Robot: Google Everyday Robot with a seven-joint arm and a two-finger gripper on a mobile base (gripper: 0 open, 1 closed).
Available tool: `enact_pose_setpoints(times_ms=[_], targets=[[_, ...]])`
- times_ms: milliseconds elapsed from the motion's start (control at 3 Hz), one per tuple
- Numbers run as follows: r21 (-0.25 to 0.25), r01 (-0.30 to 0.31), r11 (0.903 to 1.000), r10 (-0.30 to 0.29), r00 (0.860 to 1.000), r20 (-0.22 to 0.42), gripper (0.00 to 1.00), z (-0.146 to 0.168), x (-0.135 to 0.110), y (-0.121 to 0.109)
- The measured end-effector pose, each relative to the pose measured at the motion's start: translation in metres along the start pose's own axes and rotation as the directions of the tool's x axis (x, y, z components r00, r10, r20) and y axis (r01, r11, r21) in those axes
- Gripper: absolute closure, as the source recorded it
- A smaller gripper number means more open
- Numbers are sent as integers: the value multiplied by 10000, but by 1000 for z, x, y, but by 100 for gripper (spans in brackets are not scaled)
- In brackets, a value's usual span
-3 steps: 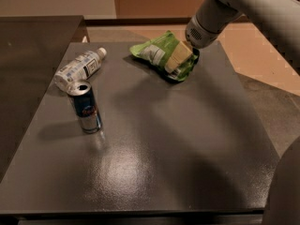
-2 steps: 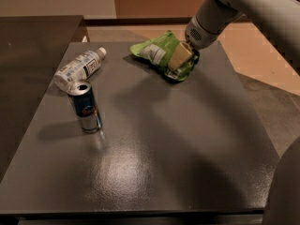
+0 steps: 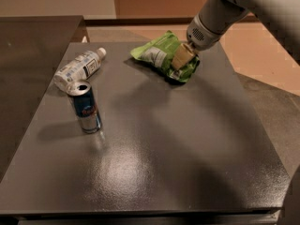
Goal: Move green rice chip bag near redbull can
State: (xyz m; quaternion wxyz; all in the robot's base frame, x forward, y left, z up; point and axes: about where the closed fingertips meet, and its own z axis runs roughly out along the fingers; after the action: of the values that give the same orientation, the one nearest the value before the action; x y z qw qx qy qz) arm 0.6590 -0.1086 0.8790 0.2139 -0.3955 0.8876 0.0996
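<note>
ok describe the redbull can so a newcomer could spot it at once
On the dark table, look left, away from the gripper at the green rice chip bag near the back. The redbull can stands just in front of a lying clear plastic bottle; it alone is upright, slim, blue and silver.

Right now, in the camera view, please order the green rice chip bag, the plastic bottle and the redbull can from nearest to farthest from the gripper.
1. green rice chip bag, at the gripper, far side.
2. plastic bottle, lying at far left.
3. redbull can, upright, left, before the bottle.
</note>
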Motion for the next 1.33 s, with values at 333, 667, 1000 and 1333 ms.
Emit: enact_pose_setpoints(times_ms=[333,667,1000,1333], targets=[[-619,54,9981,-39,9997,247,100,-18,0,27],[-1396,213,9900,-144,9986,499,100,-36,-6,62],[-2052,562,9771,-471,9977,490,100,-46,-15,102],[-2331,829,9689,-770,9964,343,100,-46,-24,136]])
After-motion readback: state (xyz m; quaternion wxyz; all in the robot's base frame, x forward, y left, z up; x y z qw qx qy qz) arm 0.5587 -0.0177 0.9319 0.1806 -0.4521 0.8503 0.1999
